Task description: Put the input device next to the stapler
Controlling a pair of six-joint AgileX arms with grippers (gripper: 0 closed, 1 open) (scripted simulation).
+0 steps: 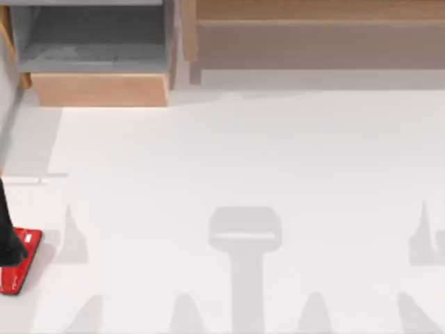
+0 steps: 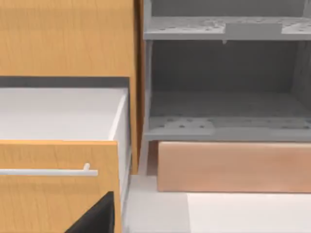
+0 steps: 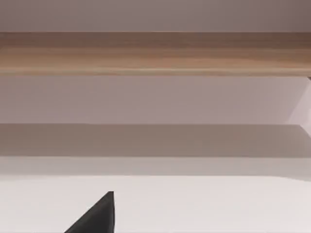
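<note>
White tabletop; bright red wedge-shaped stapler at left edge beneath dark left arm; finger spread cannot be told. Risk: nudging the stapler off.

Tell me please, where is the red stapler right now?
In the top view, the stapler lies on the table at the near left edge, partly under a black bar crossing it.

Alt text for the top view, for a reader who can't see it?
A red stapler lies at the left edge of a white table, partly under a black arm part. Along the far edge stand a grey open shelf unit and a wooden ledge.
</note>
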